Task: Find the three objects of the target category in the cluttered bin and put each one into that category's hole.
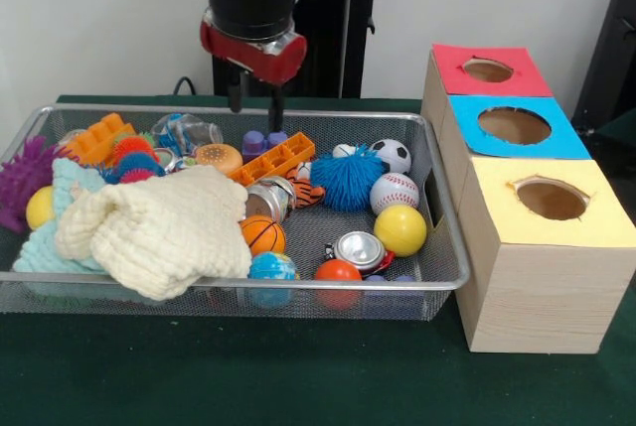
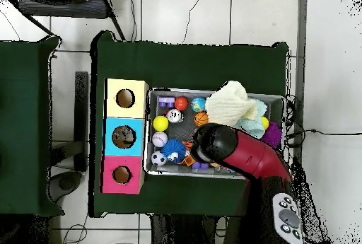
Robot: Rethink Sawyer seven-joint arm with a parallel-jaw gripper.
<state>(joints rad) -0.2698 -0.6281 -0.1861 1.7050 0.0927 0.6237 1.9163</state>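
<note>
From here I see the gripper hanging above the middle of the bin, jaws fully open and holding nothing. The one clear bottle I can make out lies near the far rim, left of the jaws, crowded by the orange block and spiky toys. My worry is a descent catching the orange tray directly underneath, or crushing the thin bottle. Others may hide under the cream cloth.
</note>
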